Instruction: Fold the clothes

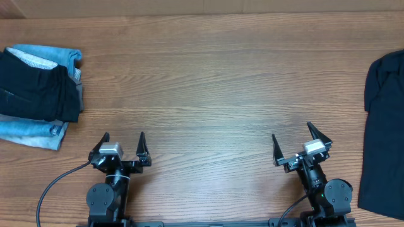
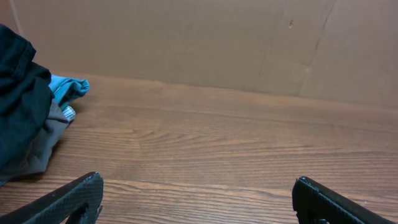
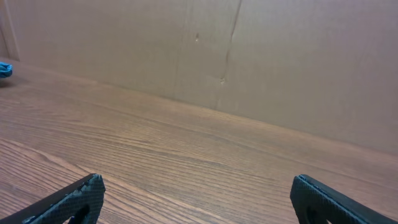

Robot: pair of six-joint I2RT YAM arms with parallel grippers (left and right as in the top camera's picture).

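Right end effector (image 3: 197,182), 2 fingertips (image 3: 81,196) wide apart over wooden table (image 3: 186,149), cardboard wall (image 3: 280,62) behind.

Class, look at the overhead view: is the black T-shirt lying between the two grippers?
No, the black T-shirt lies at the far right edge, beyond the right gripper, not between it and the left gripper.

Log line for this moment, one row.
fold: not begun | left tool: open, empty | right tool: open, empty | black T-shirt: right edge, untouched | folded pile: left
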